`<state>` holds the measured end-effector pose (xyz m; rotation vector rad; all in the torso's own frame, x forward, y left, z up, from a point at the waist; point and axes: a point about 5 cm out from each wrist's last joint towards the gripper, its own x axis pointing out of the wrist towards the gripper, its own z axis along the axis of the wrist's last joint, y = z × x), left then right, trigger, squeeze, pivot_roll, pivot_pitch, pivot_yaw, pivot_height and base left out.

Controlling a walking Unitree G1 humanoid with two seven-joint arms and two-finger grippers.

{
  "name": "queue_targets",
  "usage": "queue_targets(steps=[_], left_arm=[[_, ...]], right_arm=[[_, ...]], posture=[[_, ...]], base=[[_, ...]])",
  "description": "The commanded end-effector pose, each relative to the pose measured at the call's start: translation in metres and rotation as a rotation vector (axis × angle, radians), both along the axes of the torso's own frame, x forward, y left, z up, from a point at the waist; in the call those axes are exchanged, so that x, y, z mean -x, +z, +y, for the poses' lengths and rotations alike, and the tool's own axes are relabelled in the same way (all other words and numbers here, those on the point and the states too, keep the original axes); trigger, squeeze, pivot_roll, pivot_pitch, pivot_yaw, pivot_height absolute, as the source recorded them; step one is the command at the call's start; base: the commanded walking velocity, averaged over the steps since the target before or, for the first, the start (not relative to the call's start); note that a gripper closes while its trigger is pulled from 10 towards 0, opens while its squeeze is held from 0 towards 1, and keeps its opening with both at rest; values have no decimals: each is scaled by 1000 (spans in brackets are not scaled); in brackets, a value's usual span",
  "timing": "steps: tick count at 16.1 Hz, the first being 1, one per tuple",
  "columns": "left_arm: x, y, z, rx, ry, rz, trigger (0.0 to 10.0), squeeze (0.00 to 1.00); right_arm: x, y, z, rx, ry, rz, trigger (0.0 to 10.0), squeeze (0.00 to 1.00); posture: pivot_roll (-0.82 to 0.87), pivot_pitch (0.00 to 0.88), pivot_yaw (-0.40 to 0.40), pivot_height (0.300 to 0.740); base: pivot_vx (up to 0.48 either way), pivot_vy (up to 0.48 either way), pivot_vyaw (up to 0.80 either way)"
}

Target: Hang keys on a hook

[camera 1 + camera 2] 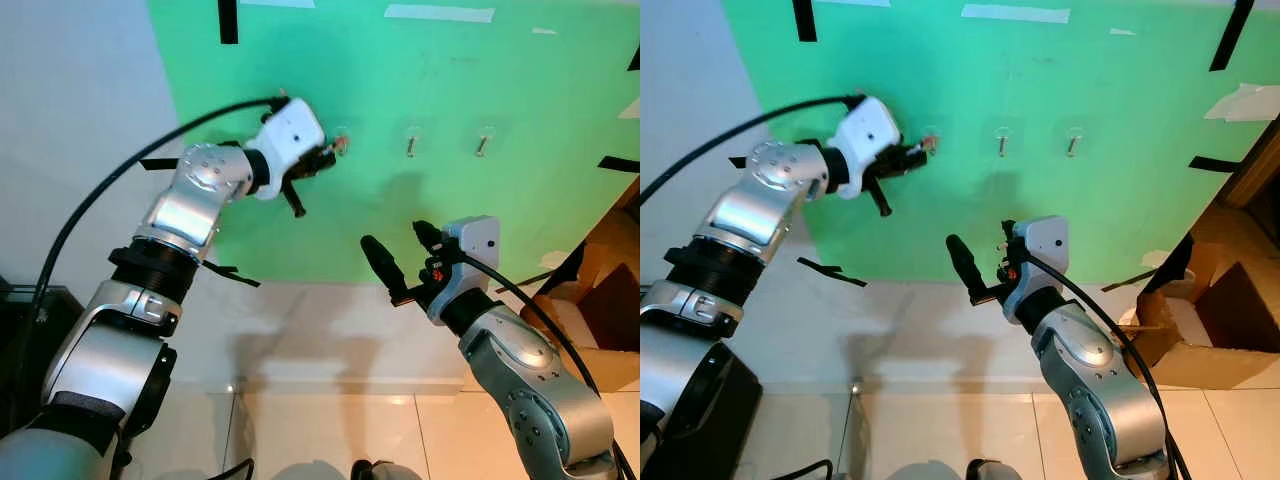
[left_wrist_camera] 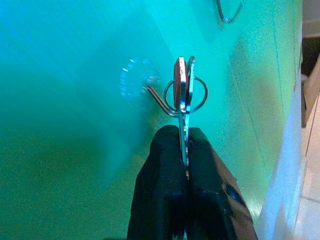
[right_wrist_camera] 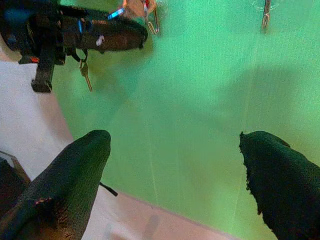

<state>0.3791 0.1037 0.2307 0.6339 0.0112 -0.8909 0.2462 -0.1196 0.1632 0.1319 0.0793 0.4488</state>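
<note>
Left wrist view shows the green wall (image 1: 480, 220), then the left gripper (image 2: 186, 145) pinched flat on the keys (image 2: 182, 90), whose ring (image 2: 197, 95) lies around the hook (image 2: 160, 100) straight ahead. The right gripper (image 1: 400, 255) hangs spread and empty, well apart from it.

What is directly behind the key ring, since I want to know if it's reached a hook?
Behind the key ring are a wire hook on a clear pad and the green wall sheet. The left hand pinches the key, hiding its lower part.
</note>
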Motion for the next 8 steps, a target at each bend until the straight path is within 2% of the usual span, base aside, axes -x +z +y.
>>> queue_targets(steps=[1, 4, 8], left_arm=[[-2, 7, -2, -23, -2, -32, 10000, 0], [-1, 2, -7, -53, -18, -22, 10000, 0], [-6, -1, -3, -115, 31, -36, 10000, 0]], right_arm=[[0, 7, -1, 2, -6, -22, 10000, 0], [-1, 7, -1, 2, -7, -22, 10000, 0], [-1, 7, -1, -1, -9, -22, 10000, 0]], posture=[[-69, 0, -6, 740], [-72, 0, -3, 740], [-72, 0, -3, 740]], base=[[0, 0, 0], [0, 0, 0], [0, 0, 0]])
